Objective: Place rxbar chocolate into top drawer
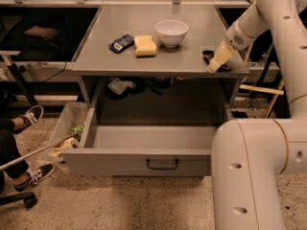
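The rxbar chocolate point(207, 55) is a small dark bar lying at the right front edge of the grey table top point(144, 63), mostly hidden by my hand. My gripper point(217, 61) reaches in from the right and sits down on the table right at the bar, its cream tip pointing toward the front edge. The top drawer point(120, 161) stands pulled out under the table, and a silver-and-black packet and a dark item lie at its back. Its black wire handle point(162, 164) is centred on the front.
A white bowl point(171, 31), a yellow sponge point(145, 45) and a blue-black packet point(121, 42) sit mid-table. My white arm point(254, 171) fills the lower right beside the drawer. A bin with trash point(67, 128) and a person's shoes point(29, 116) are at left.
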